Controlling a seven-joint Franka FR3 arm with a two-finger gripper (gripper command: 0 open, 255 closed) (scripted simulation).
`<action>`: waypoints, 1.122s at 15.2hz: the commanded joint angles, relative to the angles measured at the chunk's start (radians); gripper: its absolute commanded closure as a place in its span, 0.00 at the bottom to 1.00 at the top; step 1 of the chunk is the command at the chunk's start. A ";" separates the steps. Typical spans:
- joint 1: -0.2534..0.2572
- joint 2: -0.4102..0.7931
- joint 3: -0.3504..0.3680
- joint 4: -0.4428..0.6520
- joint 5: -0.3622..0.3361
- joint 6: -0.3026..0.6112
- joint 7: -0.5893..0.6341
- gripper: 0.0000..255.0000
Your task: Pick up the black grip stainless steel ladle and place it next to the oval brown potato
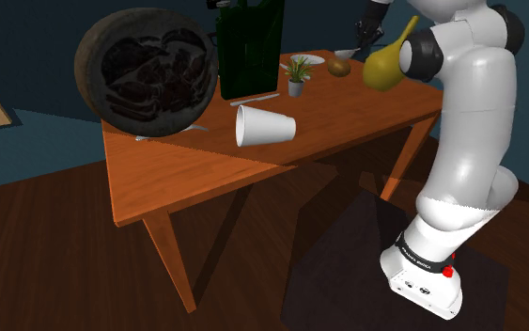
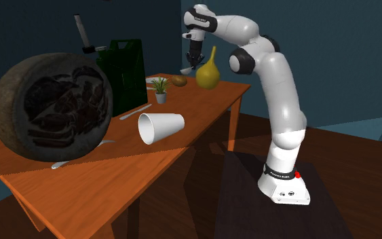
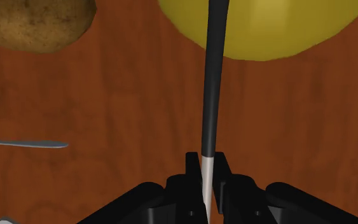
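My gripper (image 3: 207,167) is shut on the ladle (image 3: 212,83); its thin black handle turns silver where the fingers clasp it. In the shoulder view the gripper (image 1: 370,26) hangs above the table's far end, and the ladle's steel bowl (image 1: 347,54) is lifted a little above the wood. The oval brown potato (image 1: 339,68) lies just below and beside that bowl. In the second exterior view the gripper (image 2: 195,56) holds the ladle (image 2: 188,69) above the potato (image 2: 179,80). The wrist view has the potato (image 3: 34,22) lying off to one side of the handle.
A yellow gourd (image 1: 384,64) stands close beside the potato, under the arm. A small potted plant (image 1: 297,75), a dark green canister (image 1: 250,47), a white cup on its side (image 1: 264,125) and a big dark round disc (image 1: 147,73) fill the wooden table (image 1: 178,179). A thin silver utensil (image 3: 25,144) lies near the gripper.
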 commanded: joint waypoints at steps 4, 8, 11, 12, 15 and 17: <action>-0.068 0.066 0.003 0.051 0.037 0.004 -0.047 1.00; -0.028 0.027 -0.004 -0.069 0.017 0.084 -0.056 1.00; -0.006 0.007 -0.007 -0.143 0.006 0.137 -0.061 1.00; 0.000 0.002 -0.008 -0.166 0.003 0.154 -0.063 1.00; 0.016 -0.012 -0.009 -0.228 -0.004 0.203 -0.067 1.00; 0.025 -0.019 -0.009 -0.266 -0.007 0.233 -0.070 1.00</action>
